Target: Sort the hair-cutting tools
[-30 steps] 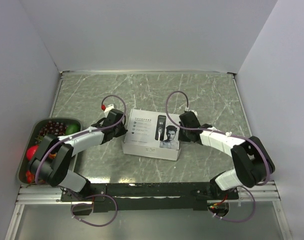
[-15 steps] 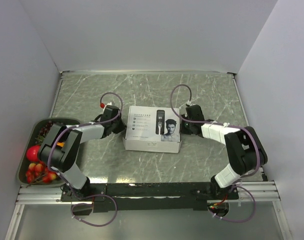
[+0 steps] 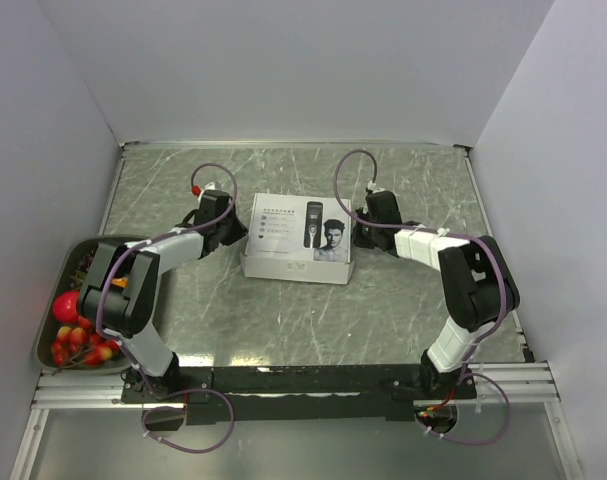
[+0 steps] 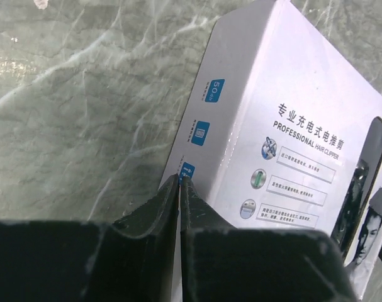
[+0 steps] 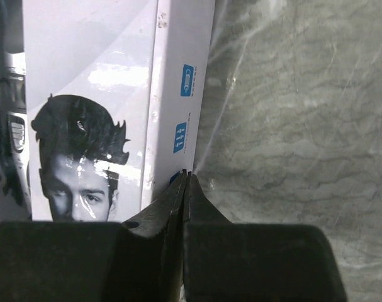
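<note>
No hair-cutting tools show loose; only a clipper printed on the flat white box (image 3: 283, 240) lying mid-table. My left gripper (image 3: 237, 232) is shut, its tips against the box's left side. In the left wrist view, the left gripper (image 4: 181, 178) meets the edge of the box (image 4: 285, 88) by a small blue label. My right gripper (image 3: 359, 237) is shut too, its tips against the box's right side. In the right wrist view, the right gripper (image 5: 186, 173) touches the side wall of the box (image 5: 90, 56) below two blue labels.
A metal tray (image 3: 40, 345) with red fruit (image 3: 67, 305) and dark grapes sits at the left edge, beside the left arm's elbow. White walls close in the marble table on three sides. A black rail runs along the near edge.
The box has slid away from the arm bases toward the far side and turned squarer. Both shut grippers have moved with it, one on each side.
</note>
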Motion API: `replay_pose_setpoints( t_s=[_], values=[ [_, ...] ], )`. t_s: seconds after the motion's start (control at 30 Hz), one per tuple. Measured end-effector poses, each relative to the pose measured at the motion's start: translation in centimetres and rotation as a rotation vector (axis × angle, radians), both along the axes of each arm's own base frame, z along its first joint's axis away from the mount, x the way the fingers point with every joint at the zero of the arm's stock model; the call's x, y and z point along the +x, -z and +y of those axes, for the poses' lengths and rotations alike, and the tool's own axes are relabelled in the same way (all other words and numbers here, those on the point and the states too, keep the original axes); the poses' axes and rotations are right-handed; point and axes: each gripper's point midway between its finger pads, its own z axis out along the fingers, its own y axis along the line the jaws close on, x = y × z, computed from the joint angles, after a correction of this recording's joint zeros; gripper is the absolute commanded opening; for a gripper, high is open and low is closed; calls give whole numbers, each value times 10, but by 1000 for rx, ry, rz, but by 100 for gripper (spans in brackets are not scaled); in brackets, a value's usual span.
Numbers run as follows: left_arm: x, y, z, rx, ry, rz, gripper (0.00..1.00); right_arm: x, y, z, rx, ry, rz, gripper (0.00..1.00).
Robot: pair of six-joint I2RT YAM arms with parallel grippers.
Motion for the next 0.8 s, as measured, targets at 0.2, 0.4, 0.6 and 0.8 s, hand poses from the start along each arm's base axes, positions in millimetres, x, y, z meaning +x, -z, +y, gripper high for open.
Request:
replay_pose_setpoints(
  t_s=[0.2, 0.4, 0.6, 0.8],
  values=[
    [-9, 2, 3, 25, -4, 31, 15, 2, -11, -3, -13, 22, -30, 29],
    [-32, -12, 11, 44, -14, 32, 30, -9, -50, -11, -18, 58, -124, 43],
    [-44, -15, 15, 57, -23, 28, 37, -18, -60, -14, -27, 73, -144, 44],
    [-44, -9, 22, 86, -51, 33, 40, -28, -41, -25, -77, 114, -92, 44]
  ],
)
